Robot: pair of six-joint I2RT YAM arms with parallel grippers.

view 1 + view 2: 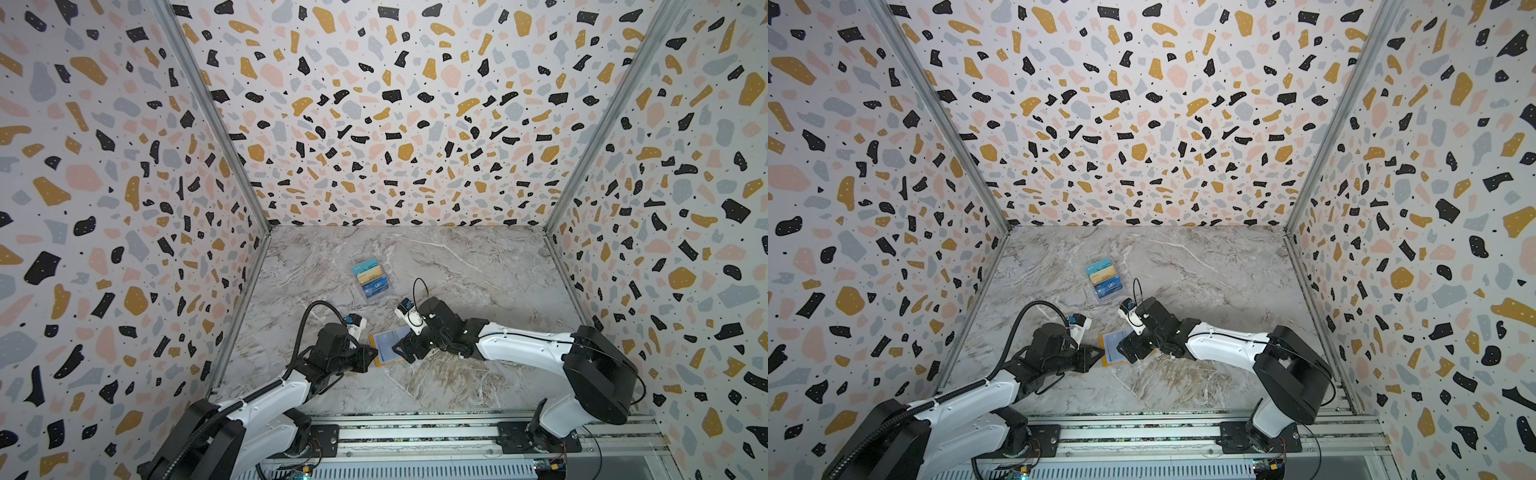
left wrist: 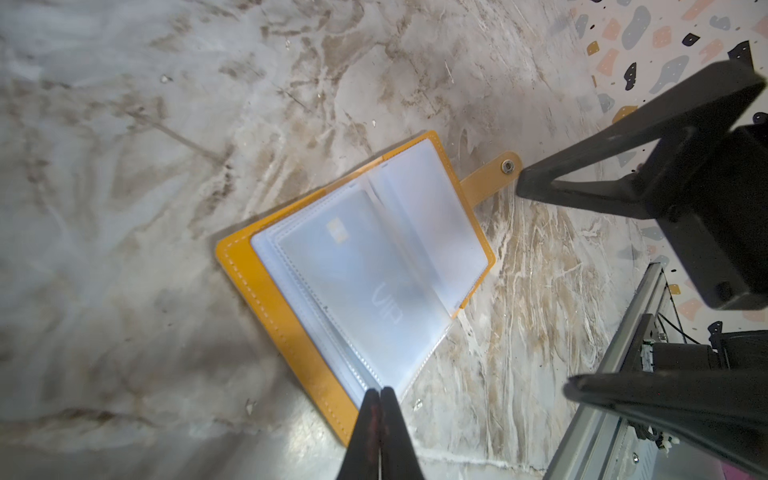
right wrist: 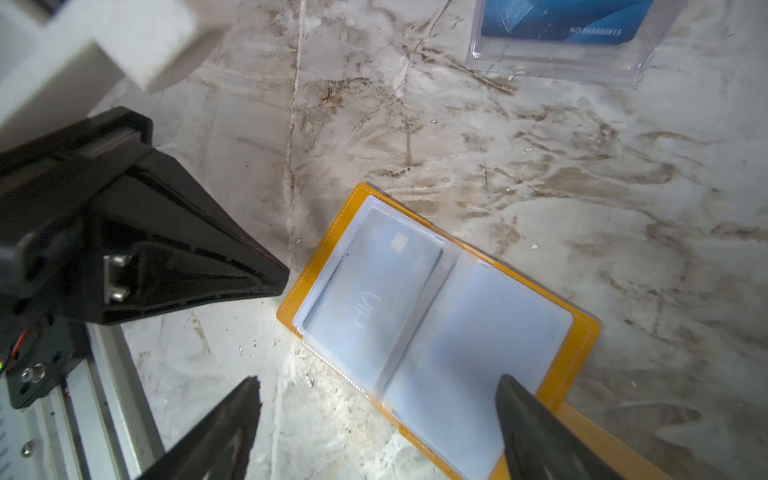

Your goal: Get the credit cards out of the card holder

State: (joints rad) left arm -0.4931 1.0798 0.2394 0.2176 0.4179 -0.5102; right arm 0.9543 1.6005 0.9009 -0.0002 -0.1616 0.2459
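The mustard-yellow card holder (image 1: 387, 344) (image 1: 1112, 347) lies open and flat on the marble table between both grippers. Its pale plastic sleeves face up, and its snap tab (image 2: 494, 172) sticks out to one side. One of the credit cards, with a chip and "VIP" lettering (image 2: 376, 274) (image 3: 370, 299), shows dimly through a sleeve. My left gripper (image 2: 380, 391) (image 1: 375, 354) is shut, with its tips at a corner of the sleeves. The frames do not show whether a sleeve is pinched. My right gripper (image 3: 378, 380) (image 1: 401, 351) is open over the opposite edge, with one finger (image 3: 523, 411) above the empty sleeve page.
A clear tiered plastic box (image 1: 371, 277) (image 1: 1105, 278) (image 3: 569, 50) holding several cards stands on the table beyond the card holder. Terrazzo-patterned walls enclose the table on three sides. An aluminium rail (image 1: 415, 432) carrying both arm bases runs along the front edge.
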